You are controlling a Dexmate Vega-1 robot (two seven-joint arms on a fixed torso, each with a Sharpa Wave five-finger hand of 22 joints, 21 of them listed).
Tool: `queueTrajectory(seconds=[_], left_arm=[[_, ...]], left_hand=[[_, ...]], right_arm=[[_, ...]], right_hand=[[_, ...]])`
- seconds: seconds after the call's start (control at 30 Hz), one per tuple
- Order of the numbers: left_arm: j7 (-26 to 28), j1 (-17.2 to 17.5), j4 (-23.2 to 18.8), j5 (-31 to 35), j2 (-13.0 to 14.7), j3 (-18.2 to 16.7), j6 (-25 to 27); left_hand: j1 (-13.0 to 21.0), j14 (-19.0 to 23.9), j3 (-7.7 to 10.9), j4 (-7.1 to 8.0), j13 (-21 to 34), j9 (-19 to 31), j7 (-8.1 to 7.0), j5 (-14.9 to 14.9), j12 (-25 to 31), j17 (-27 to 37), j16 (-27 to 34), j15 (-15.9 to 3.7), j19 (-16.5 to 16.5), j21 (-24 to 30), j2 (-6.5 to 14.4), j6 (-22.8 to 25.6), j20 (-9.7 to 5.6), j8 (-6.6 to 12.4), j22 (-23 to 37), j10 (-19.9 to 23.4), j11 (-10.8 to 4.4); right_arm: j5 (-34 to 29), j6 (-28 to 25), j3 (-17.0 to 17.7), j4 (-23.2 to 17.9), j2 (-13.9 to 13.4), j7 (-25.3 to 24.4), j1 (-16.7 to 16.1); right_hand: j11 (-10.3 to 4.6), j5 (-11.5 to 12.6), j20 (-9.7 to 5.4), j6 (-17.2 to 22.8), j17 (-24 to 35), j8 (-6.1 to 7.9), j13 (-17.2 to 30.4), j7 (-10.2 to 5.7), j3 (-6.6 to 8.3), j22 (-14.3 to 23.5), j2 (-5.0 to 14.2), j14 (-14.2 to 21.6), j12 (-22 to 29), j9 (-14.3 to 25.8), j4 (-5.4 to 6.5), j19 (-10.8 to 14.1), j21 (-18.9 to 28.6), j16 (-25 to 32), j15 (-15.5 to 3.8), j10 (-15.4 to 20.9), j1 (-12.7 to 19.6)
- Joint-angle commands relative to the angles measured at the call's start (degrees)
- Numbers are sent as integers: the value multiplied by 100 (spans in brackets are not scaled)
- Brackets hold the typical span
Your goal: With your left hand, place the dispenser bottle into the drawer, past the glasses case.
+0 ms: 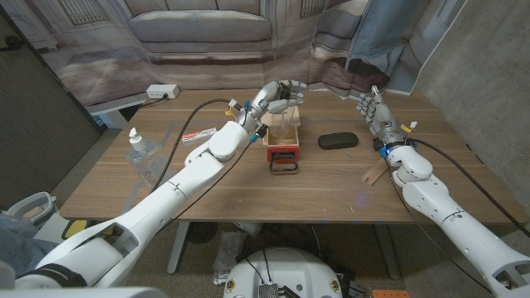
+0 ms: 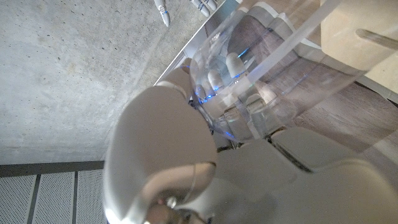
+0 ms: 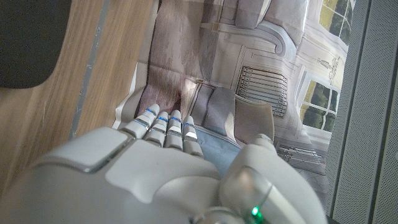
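Note:
My left hand [image 1: 277, 95] reaches over the small wooden drawer [image 1: 282, 153], which has a red front and a black handle. It grips a clear dispenser bottle [image 1: 283, 122] that hangs down into the drawer's open top. In the left wrist view my fingers [image 2: 233, 62] show through the clear bottle [image 2: 280, 68], which has a tube inside, with my left hand [image 2: 186, 155] wrapped around it. The black glasses case [image 1: 337, 141] lies on the table just right of the drawer. My right hand [image 1: 373, 108] stands apart at the right, fingers up and spread, holding nothing.
A second pump bottle [image 1: 137, 145] stands at the table's left. A red-and-white tube [image 1: 199, 135] lies left of the drawer, and a wooden piece [image 1: 374, 174] lies by my right wrist. A power strip [image 1: 161, 91] sits at the back left.

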Motion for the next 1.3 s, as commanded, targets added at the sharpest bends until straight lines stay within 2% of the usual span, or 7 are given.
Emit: queueTrajectory(seconds=[0.03, 0.5, 1.07, 1.3], left_arm=[[-72, -31, 153, -87, -56, 45, -72], [-64, 32, 182, -150, -11, 9, -81], [-248, -172, 696, -262, -200, 120, -296], [-331, -233, 727, -279, -227, 181, -226]], left_hand=[[338, 58, 60, 2, 35, 13, 13, 7, -15, 15, -8, -166, -31, 44, 381, 42, 1, -14, 10, 46, -20], [324, 66, 79, 1, 53, 13, 10, 7, -27, 27, -12, -146, -46, 65, 378, 65, 5, -19, 7, 52, -20], [283, 49, 95, 12, 77, 14, 13, 2, -47, 39, -30, -156, -64, 94, 367, 78, 11, -33, 4, 56, -10], [274, 41, 103, 11, 85, 14, 13, 0, -58, 44, -38, -152, -88, 97, 362, 76, 16, -41, 3, 49, -20]], right_arm=[[-26, 8, -4, -22, -5, -27, -22], [-44, -35, -51, 20, 25, -16, 59], [-70, -34, -20, -42, -29, -51, 27], [-57, -18, 5, -62, -55, -42, -16]], right_hand=[[9, -34, -32, 48, 31, 31, 9, 12, -23, 22, 32, 56, 6, 23, -23, 41, -5, 27, -12, 51, 33], [2, -35, -34, 45, 32, 28, 9, 14, -27, 22, 35, 60, 4, 23, -24, 41, -7, 27, -13, 51, 32], [4, -36, -33, 43, 32, 25, 9, 11, -32, 22, 39, 63, 3, 23, -27, 41, -8, 26, -7, 54, 31], [-1, -36, -31, 39, 32, 23, 9, 11, -34, 22, 41, 56, 1, 23, -29, 50, -5, 22, -5, 52, 33]])
